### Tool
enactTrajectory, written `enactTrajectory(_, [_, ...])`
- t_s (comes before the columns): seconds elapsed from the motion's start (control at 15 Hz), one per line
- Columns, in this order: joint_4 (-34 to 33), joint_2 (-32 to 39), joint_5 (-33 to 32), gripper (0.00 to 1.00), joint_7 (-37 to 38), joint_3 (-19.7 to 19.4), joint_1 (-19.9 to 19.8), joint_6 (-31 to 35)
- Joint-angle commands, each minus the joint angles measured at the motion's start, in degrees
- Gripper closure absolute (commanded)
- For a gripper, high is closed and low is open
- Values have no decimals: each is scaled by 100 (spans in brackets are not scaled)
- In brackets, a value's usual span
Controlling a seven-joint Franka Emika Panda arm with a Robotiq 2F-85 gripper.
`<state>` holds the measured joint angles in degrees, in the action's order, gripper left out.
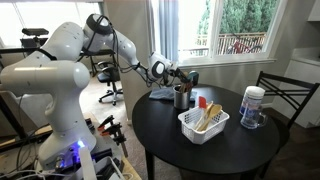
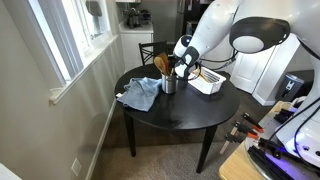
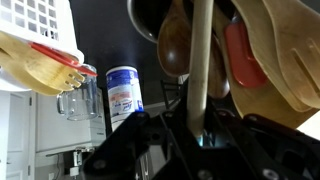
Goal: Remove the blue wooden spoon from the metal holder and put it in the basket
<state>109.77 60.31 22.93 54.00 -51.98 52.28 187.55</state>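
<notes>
The metal holder [image 1: 181,98] stands on the round black table [image 1: 215,150], with several wooden utensils [image 2: 162,64] sticking up from it. It also shows in an exterior view [image 2: 170,85]. My gripper [image 1: 170,74] is right at the utensils' tops [image 2: 184,63]. In the wrist view a pale wooden spoon handle [image 3: 201,60] runs straight between my jaws [image 3: 200,118]. Both fingers lie against it, and a bluish patch shows at its near end. The white lattice basket [image 1: 203,123] sits beside the holder with utensils in it [image 2: 209,80] [image 3: 30,22].
A blue cloth [image 2: 140,93] lies on the table by the holder. A tall white canister with a blue label [image 1: 253,104] [image 3: 124,90] and a glass mug [image 3: 78,96] stand past the basket. A black chair [image 1: 285,95] is at the table's far side.
</notes>
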Motion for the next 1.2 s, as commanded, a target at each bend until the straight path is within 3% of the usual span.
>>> enactTrajectory(0.0, [596, -447, 179, 92, -323, -419, 484, -128])
enactTrajectory(0.73, [1008, -373, -331, 92, -189, -2211, 1538, -1566])
enactTrajectory(1.13, [771, -314, -1158, 92, -197, -2544, 1562, -2655])
